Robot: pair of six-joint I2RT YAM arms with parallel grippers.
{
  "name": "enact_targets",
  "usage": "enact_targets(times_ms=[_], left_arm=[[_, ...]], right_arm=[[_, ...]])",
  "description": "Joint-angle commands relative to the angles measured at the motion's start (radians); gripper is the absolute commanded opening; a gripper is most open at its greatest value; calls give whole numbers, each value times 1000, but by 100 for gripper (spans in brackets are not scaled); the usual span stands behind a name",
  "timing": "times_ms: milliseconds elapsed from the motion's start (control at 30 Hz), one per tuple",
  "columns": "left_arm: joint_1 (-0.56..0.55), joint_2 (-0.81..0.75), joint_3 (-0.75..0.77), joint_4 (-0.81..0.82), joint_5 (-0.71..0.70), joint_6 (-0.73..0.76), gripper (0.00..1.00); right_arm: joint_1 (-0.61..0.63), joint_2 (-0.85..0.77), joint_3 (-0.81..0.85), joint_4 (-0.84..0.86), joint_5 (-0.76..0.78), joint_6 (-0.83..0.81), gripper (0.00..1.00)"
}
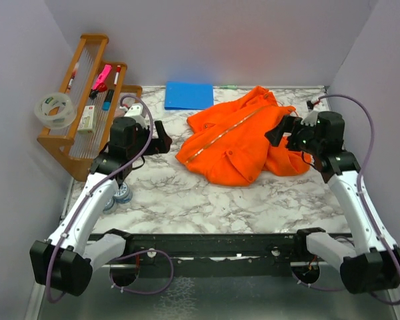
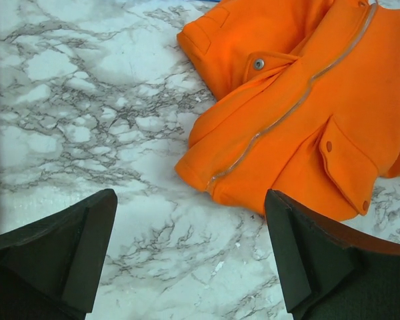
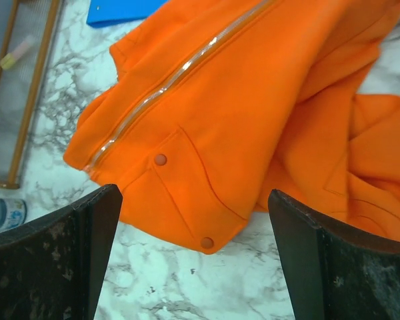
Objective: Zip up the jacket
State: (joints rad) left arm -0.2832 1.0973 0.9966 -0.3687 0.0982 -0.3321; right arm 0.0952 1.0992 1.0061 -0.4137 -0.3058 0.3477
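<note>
Jacket (image 1: pixel 237 143) lay rumpled on the table (image 1: pixel 220 200), far middle. Left gripper (image 1: pixel 165 139) and right gripper (image 1: pixel 275 133) both gaped, empty. I feared pinching loose fabric, not the zipper strip (image 3: pixel 167 83), and bunching it.

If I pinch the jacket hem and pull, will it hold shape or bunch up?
Probably bunches: the jacket lies rumpled in soft folds, so it looks floppy. It may also slide on the smooth marble table rather than stay put, so the zipper strip likely needs holding taut.
</note>
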Motion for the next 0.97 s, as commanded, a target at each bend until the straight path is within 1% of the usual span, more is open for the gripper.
enact_targets(times_ms=[0, 133, 367, 500, 600, 700, 767, 933], left_arm=[[3, -128, -137, 57, -40, -43, 99], [3, -229, -241, 107, -52, -81, 99], [3, -288, -326, 121, -77, -74, 99], [3, -322, -322, 126, -88, -30, 99], [3, -326, -318, 115, -91, -18, 99], [3, -320, -320, 107, -91, -24, 99], [3, -315, -318, 104, -116, -27, 99], [3, -308, -312, 105, -121, -24, 99]], right_arm=[[29, -135, -39, -120, 159, -110, 100], [43, -206, -91, -85, 149, -130, 100], [69, -162, -73, -88, 166, -108, 100], [74, -135, -76, -75, 159, -107, 100], [79, -115, -76, -62, 132, -143, 100], [91, -97, -62, -64, 143, -171, 100], [96, -90, -61, -61, 152, -182, 100], [99, -85, -54, -51, 137, -176, 100]])
